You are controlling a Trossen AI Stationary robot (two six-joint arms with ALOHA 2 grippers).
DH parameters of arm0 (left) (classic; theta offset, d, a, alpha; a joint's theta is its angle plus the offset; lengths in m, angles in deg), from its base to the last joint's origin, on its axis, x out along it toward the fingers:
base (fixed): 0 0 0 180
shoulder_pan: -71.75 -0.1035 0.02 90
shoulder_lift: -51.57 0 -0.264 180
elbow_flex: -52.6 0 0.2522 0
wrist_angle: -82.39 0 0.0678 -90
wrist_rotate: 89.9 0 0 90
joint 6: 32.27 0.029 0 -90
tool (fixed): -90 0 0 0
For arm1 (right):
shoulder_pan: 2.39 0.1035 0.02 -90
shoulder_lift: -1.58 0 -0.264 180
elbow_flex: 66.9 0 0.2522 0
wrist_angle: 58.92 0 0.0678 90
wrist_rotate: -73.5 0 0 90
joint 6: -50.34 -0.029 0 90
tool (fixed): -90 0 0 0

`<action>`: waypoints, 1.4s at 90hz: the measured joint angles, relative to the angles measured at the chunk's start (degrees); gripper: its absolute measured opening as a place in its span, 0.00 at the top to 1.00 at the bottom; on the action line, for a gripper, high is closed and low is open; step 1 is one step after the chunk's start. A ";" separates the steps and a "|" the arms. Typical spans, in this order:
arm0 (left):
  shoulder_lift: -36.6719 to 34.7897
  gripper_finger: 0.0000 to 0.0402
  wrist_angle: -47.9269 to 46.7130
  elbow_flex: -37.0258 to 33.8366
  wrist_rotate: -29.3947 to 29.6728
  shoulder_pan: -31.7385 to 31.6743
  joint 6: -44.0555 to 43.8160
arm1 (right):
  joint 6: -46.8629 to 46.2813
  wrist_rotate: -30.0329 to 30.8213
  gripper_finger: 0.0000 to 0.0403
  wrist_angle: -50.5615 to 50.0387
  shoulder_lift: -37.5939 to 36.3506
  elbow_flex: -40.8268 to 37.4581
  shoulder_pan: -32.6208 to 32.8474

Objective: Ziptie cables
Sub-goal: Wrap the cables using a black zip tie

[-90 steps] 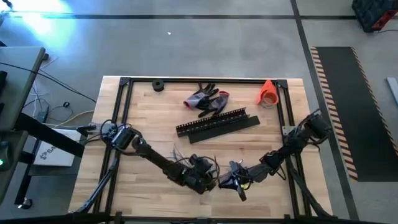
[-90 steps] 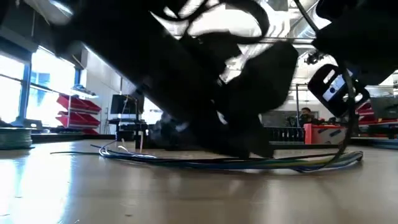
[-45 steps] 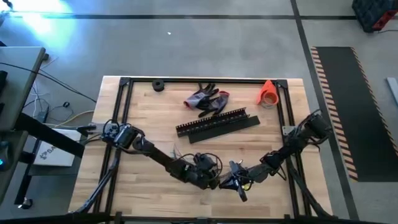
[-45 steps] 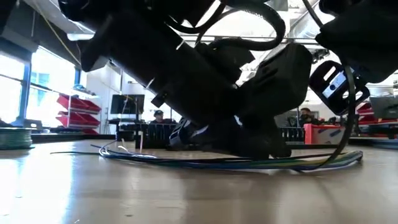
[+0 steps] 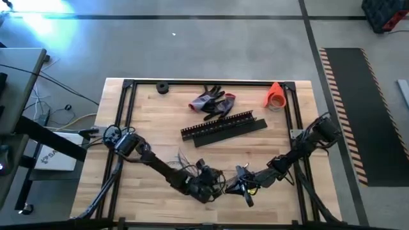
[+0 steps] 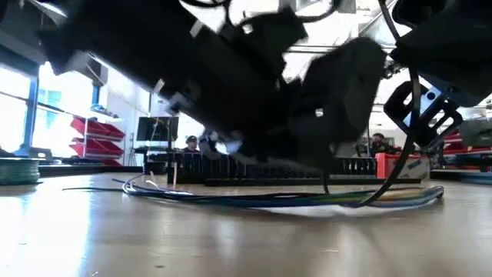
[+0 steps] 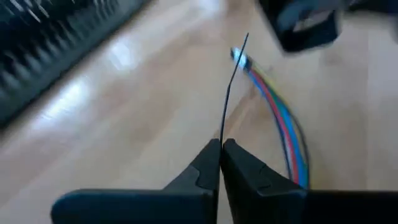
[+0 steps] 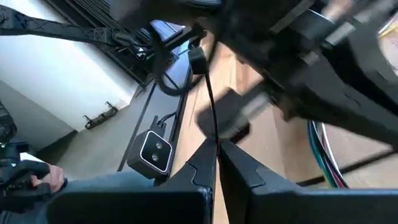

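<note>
A: Item: cables (image 6: 292,199). Location?

B: Flat on the tabletop (image 5: 160,128), a loose bundle lying below and between both sets of fingers. In the left wrist view its coloured strands (image 7: 283,118) curve away just ahead of the left fingertips.

A: Left gripper (image 7: 221,152). State?

B: Fingers pressed together on a thin black strip, probably the ziptie (image 7: 231,81), which rises straight from the tips.

A: Right gripper (image 8: 216,149)?

B: Fingers likewise pinched shut on a thin black strand (image 8: 208,99). It may be the same tie; I cannot tell. The two grippers sit close together at the near edge of the tabletop in the high view.

A: Handling, cables?

B: Judged light, limp and springy. The strands splay, so the bundle will not hold a shape unless gathered. Jackets look smooth and are likely slippery under a shallow pinch.

A: Handling, ziptie?

B: Thin, semi-stiff and flexible; it can twist or slide out of the tips.

A: Where to hold?

B: The tie near its tail, close to the fingertips. The bundle at its gathered middle, not the fanned ends.
</note>
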 joint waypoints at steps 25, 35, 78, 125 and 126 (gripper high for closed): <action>0.00 1.00 0.09 0.00 4.08 1.26 0.02 | 3.04 -0.57 0.98 0.02 0.00 0.00 -0.02; 0.00 1.00 0.11 0.00 4.19 1.13 0.02 | 3.44 -1.59 0.92 0.07 0.00 0.07 0.00; -0.09 1.00 0.08 0.02 4.31 1.13 0.02 | 15.17 -2.80 0.96 -4.98 0.00 5.33 3.37; -0.13 1.00 3.64 0.07 7.93 3.40 16.92 | 3.53 -6.35 1.00 6.61 0.00 -1.20 -2.71; -0.15 1.00 3.63 0.07 8.29 3.57 17.01 | 3.16 -6.37 1.00 6.79 0.00 -1.42 -2.71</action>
